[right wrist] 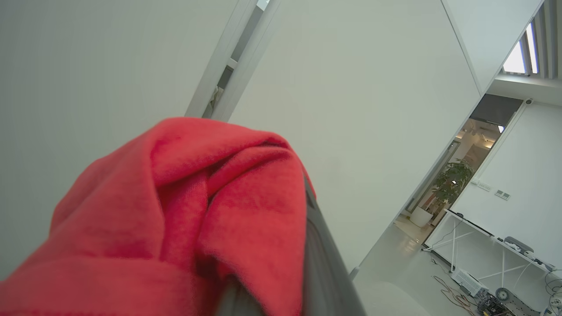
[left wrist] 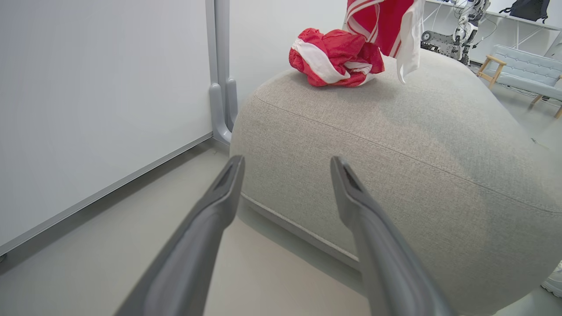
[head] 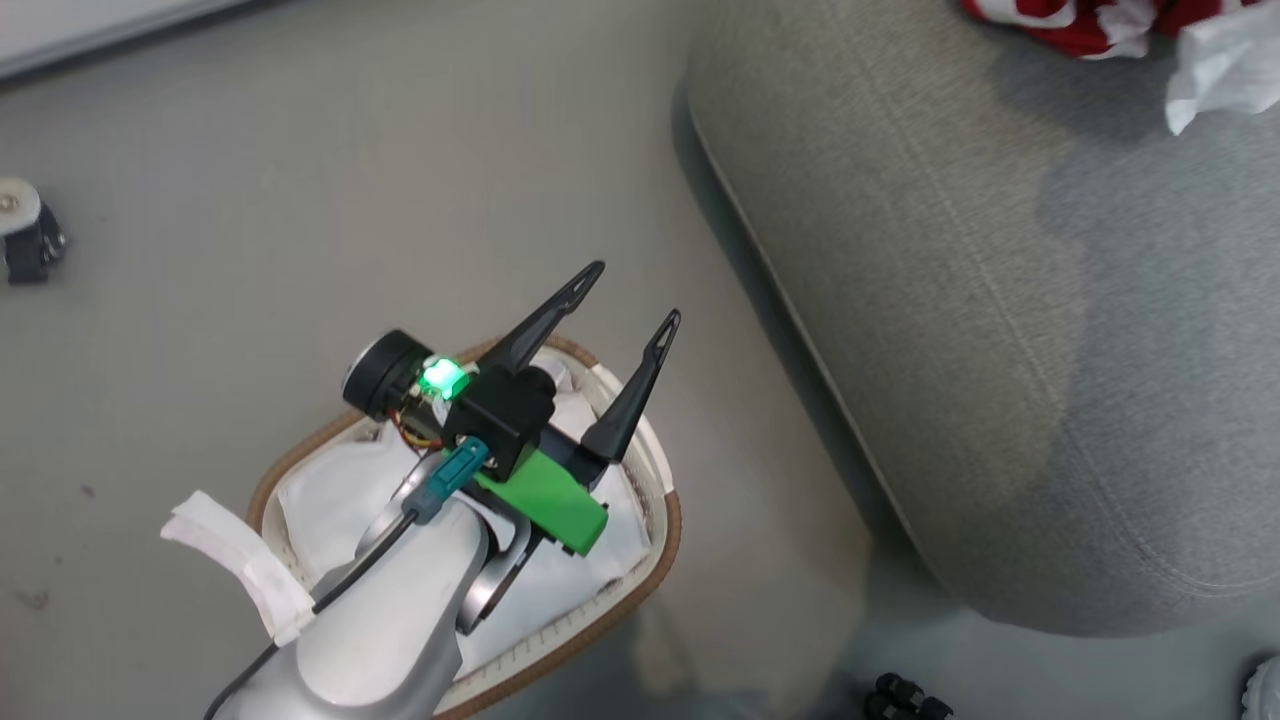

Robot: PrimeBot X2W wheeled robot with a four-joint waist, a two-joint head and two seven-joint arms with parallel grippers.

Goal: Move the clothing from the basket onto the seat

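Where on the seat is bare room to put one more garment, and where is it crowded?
Free: the seat, its grey top between the near stitched seam and the crumpled red garment. Crowded: the far end, where that heap lies and a hanging garment dangles.

Strip of floor (head: 760,420) between basket (head: 665,520) rim and seat (head: 1000,300) edge: bare, passable. Jaws of left gripper (head: 635,293) are spread above the basket, nothing between them. Seat top: near part bare; clothing (left wrist: 336,57) heaped at far corner, more hanging just above. White wall panel (left wrist: 88,109) and post foot (left wrist: 221,109) stand close beside the seat's far end.
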